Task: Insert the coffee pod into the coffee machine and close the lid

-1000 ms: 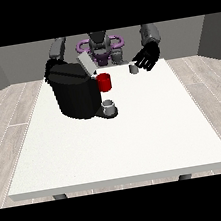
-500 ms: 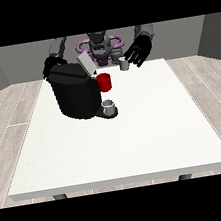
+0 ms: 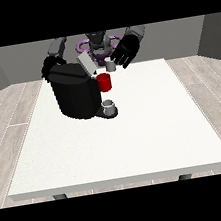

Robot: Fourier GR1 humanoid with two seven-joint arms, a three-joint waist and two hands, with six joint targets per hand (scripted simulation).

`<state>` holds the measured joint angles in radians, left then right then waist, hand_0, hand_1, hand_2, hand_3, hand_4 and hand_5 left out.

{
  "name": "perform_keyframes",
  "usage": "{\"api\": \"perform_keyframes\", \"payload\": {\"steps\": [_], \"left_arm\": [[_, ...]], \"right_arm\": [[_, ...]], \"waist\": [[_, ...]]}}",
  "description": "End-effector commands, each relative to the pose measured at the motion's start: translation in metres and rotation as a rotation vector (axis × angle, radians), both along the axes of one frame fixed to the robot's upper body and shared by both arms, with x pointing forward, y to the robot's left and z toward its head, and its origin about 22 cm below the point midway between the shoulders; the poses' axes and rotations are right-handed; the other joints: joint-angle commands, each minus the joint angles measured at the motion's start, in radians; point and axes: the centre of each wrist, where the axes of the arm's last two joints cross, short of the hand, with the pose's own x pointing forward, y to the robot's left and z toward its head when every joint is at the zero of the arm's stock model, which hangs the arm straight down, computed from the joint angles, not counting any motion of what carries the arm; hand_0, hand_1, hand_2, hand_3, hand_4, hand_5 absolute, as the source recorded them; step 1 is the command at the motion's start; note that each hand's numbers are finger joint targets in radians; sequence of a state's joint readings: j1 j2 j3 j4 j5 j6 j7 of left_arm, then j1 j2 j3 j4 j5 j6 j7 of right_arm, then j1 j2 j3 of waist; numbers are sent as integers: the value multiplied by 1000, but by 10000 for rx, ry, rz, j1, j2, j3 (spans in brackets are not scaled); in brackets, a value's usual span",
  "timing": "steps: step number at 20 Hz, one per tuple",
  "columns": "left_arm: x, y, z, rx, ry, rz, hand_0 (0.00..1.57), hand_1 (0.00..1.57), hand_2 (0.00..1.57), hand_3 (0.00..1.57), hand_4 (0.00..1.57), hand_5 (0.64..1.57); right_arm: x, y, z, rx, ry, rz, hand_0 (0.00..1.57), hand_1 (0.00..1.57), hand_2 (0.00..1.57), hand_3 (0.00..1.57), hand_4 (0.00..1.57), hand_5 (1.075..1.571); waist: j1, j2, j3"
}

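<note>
- The hand at the view's right (image 3: 126, 51) has been brought in from the side over the last second — it now hangs just above and beside the pod (image 3: 109, 66), as it did earlier.
- Its fingers hold the pod.
- The pod itself has been moved toward the machine: it is held over the counter (image 3: 150, 126) behind the machine (image 3: 75, 91), near the far edge.
- From this it is judged that the pod is already grasped and being carried to the machine; the insertion and the closing of the lid (image 3: 85, 64) are not yet done.
- The hand at the view's left (image 3: 50, 67) is kept at the machine's back corner; how its fingers lie cannot be told.
- The machine is a squat, matt black block with a pale, flat lid tilted open, a glossy red part (image 3: 105, 82) at its front and a small grey cup (image 3: 109, 106) below.
- The pod is a small, pale grey cylinder; the counter is smooth, white and flat.
</note>
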<state>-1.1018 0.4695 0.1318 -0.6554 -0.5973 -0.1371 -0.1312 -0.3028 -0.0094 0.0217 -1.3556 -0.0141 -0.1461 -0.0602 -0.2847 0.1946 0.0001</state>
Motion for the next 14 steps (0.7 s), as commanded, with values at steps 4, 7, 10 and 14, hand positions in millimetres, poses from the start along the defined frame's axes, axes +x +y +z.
{"api": "perform_keyframes", "payload": {"steps": [4,7,10,14], "left_arm": [[3,-6,13,185,0,319,1262,1262,1297,1237,494,1571],[4,-13,28,266,-614,-251,1306,1306,1328,1245,487,1571],[5,-11,24,317,-137,-203,1292,1292,1315,1222,498,1571],[7,-23,17,173,161,-274,1316,1316,1328,1225,510,1571]], "right_arm": [[0,-3,14,80,5,-4,0,0,0,0,502,1571],[15,-3,31,-209,-811,-462,0,0,0,0,548,1571],[7,-8,17,-70,-467,-634,0,0,0,0,459,1571],[3,-14,9,-102,-184,-793,0,0,0,0,519,1571]], "waist": [[-272,13,1],[-16,745,1],[-36,513,1],[-19,325,2]]}}
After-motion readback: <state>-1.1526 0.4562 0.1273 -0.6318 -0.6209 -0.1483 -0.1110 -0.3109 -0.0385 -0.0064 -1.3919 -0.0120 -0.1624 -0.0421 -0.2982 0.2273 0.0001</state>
